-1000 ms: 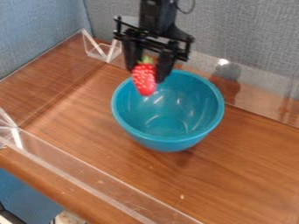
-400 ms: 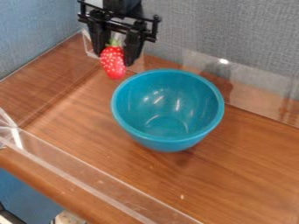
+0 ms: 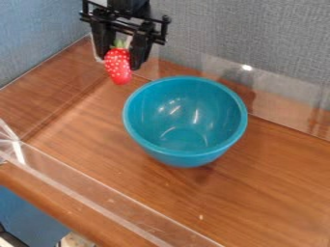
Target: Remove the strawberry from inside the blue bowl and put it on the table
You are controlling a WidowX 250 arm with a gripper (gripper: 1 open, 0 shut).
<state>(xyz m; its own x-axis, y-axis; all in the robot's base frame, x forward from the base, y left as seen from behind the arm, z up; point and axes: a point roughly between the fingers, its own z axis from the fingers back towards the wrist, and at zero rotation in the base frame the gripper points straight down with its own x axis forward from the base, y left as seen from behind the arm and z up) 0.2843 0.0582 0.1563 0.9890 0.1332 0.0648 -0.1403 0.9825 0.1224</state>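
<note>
The strawberry (image 3: 118, 66), small and red with a green top, hangs in the air to the upper left of the blue bowl (image 3: 184, 121), held by its top. My black gripper (image 3: 120, 53) points straight down and is shut on it, above the table (image 3: 77, 116) near the back left. The glossy teal bowl stands empty in the middle of the wood-grain top, apart from the gripper.
Low clear acrylic walls (image 3: 19, 150) run along the table's edges. A blue-grey fabric wall (image 3: 258, 29) rises behind. Bare wood lies left of the bowl and in front of it.
The gripper has carried the strawberry leftward and slightly up, from over the bowl's back rim to a spot over the table beyond the bowl's left side. The bowl has not moved.
</note>
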